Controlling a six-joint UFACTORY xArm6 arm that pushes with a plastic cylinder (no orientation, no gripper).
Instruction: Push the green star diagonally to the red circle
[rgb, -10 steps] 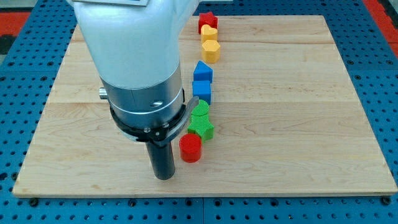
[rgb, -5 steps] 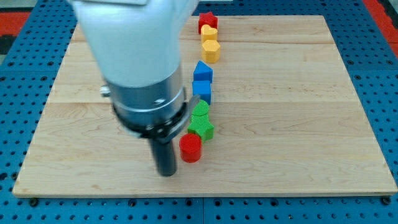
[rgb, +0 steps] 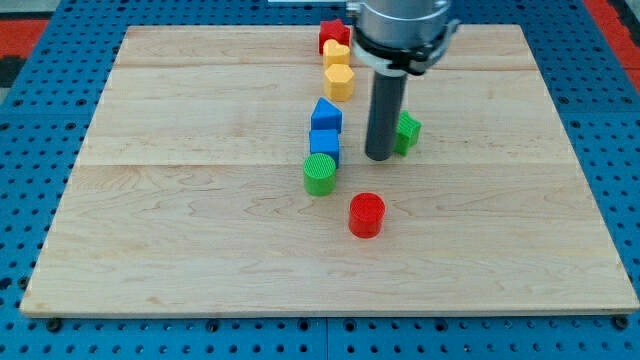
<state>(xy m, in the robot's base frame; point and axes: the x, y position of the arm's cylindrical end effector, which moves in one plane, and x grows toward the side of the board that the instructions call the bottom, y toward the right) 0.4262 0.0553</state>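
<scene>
The green star (rgb: 406, 132) lies right of the board's middle, partly hidden behind my rod. My tip (rgb: 379, 157) rests on the board at the star's left side, touching or nearly touching it. The red circle (rgb: 366, 215) stands below and a little left of the tip, a block's width away. The star is up and to the right of the red circle.
A green cylinder (rgb: 320, 174) stands left of the tip. Above it are two blue blocks (rgb: 325, 130), then two yellow blocks (rgb: 338, 68) and a red star (rgb: 332, 34) in a column toward the view's top. The wooden board (rgb: 150, 220) lies on a blue pegboard.
The arm has moved from the lower left to the upper right. The green star now lies up and right of its old spot, and the red circle sits further right.
</scene>
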